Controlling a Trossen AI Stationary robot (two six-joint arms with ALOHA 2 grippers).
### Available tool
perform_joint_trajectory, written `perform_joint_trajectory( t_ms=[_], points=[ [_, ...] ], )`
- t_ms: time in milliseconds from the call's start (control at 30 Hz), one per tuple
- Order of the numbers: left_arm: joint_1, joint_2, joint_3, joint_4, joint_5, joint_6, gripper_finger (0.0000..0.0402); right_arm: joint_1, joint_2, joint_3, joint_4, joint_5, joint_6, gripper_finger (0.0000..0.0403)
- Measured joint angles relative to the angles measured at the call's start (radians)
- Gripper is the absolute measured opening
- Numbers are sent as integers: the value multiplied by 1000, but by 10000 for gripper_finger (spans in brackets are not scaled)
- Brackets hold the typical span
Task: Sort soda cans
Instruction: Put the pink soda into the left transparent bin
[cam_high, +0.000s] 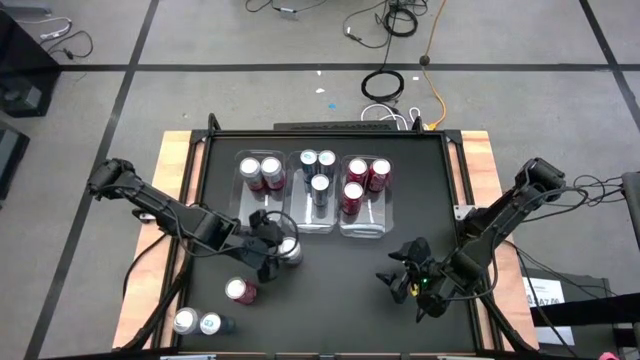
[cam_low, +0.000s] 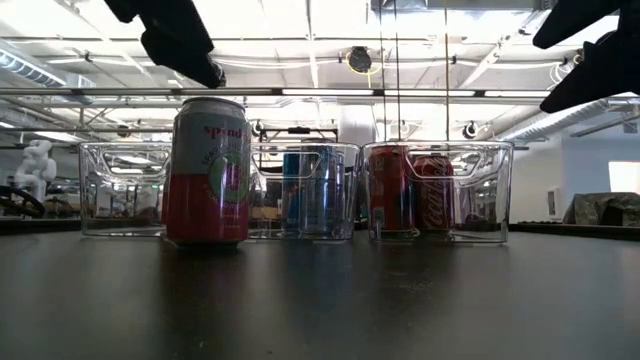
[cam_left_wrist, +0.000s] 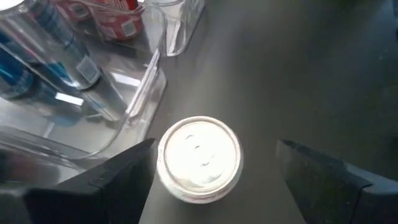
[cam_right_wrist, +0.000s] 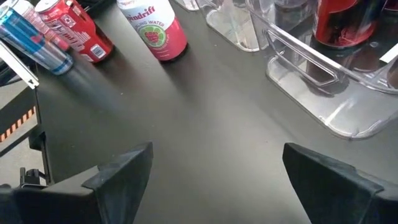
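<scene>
A can with a silver top (cam_left_wrist: 199, 155) stands upright on the black table, just in front of the clear bins (cam_high: 318, 222). My left gripper (cam_left_wrist: 216, 144) is open above it and points down at a slant, one finger on each side of the can (cam_high: 291, 250). My right gripper (cam_high: 402, 280) hangs open over bare table at the near right (cam_right_wrist: 217, 149). The left bin holds two pinkish-red cans (cam_high: 260, 172), the middle bin three silver-blue ones (cam_high: 318, 168), the right bin three red ones (cam_high: 362, 180). My left gripper: one finger (cam_left_wrist: 134, 171) stands right beside the can's rim (cam_left_wrist: 163, 155), and I cannot tell whether it touches. The other finger (cam_left_wrist: 311, 174) is well apart from the can. The can stands upright on the table.
A red Coca-Cola can (cam_high: 238, 291) stands loose at the near left (cam_low: 207, 170). Two more cans (cam_high: 198, 322) stand by the near left corner. Bare table lies between the two grippers. Wooden rails (cam_high: 172, 200) border the black table.
</scene>
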Motion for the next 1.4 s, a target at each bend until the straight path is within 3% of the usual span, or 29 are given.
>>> perform_joint_trajectory(
  t_ms=[133, 500, 633, 833, 1000, 1400],
  points=[
    [0, 0, 0, 25, 8, -75, 336, 0, 0, 0, 4, -3, 14, 352],
    [6, 0, 0, 37, 35, -75, 336, 0, 0, 0, 22, -5, 61, 352],
    [6, 0, 0, 37, -2, -74, 345, 0, 1, 0, 26, -5, 104, 352],
    [6, 0, 0, 36, -58, -76, 395, 0, 1, 0, 33, -6, 165, 352],
    [6, 0, 0, 37, -114, -80, 394, 0, 1, 0, 51, -6, 171, 352],
    [5, 4, 0, 40, -85, -80, 393, 0, 1, 0, 71, -5, 167, 352]
  ],
)
